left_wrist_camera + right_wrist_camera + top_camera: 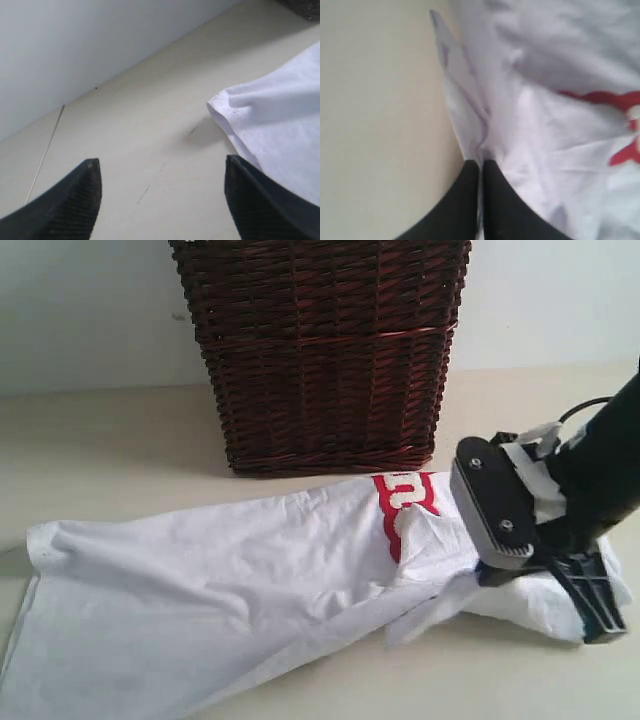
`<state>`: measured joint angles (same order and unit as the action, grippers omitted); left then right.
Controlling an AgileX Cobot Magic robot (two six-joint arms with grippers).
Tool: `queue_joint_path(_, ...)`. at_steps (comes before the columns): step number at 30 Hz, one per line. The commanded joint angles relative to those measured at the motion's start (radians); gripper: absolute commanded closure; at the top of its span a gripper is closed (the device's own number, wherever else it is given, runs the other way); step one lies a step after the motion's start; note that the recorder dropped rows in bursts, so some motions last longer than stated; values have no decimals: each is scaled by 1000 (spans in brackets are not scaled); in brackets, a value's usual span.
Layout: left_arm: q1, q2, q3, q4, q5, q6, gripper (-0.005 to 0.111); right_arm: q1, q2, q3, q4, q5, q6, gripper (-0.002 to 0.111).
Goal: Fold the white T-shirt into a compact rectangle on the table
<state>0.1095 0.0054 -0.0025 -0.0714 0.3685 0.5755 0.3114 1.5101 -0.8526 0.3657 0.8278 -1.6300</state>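
Exterior, room: a pale wall [80, 310] rises behind a dark wicker basket [320, 350].
Exterior, surface: the beige counter [100, 430] carries the basket. The white T-shirt [220, 580] lies rumpled in front of the basket, its red lettering nearest it.
Exterior, right arm [600, 460]: raised over the shirt's end, off the basket's right corner.
Left wrist, surface: bare, speckled counter [150, 125] meets the wall [75, 45]; a shirt corner [280, 125] lies flat.
Left wrist, left jaws: wide apart, empty, over bare counter.
Right wrist, right jaws: pressed together on a fold at the shirt's [545, 125] edge.
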Motion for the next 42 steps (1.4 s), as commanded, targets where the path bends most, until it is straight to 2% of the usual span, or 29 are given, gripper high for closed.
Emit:
queue_joint_path(1,-3,-5,3,-1,-3,-1,39,-62,-86,12,-53,119,70,108)
queue_joint_path(4,-3,-5,3,-1,-3,-1,39,-109,-110,19,-175,119,157,108)
queue_joint_path(7,-3,-5,3,-1,-3,-1,39,-171,-117,23,-170,60,194,108)
queue_joint_path(11,-3,-5,3,-1,-3,-1,39,-190,-110,23,-138,-92,216,108)
queue_joint_path(15,-3,-5,3,-1,-3,-1,39,-190,-100,23,24,-212,172,108)
queue_joint_path(22,-3,-5,3,-1,-3,-1,39,-190,-16,16,314,-382,-77,108)
queue_joint_path(28,-3,-5,3,-1,-3,-1,39,-190,131,14,463,-577,-297,108)
queue_joint_path(32,-3,-5,3,-1,-3,-1,39,-190,228,-38,605,-715,-312,108)
queue_joint_path(35,-3,-5,3,-1,-3,-1,39,-190,301,-95,628,-709,-303,108)
queue_joint_path(38,-3,-5,3,-1,-3,-1,39,-190,357,-139,628,-661,-294,99)
queue_joint_path(42,-3,-5,3,-1,-3,-1,39,-185,400,-145,628,-638,-294,73)
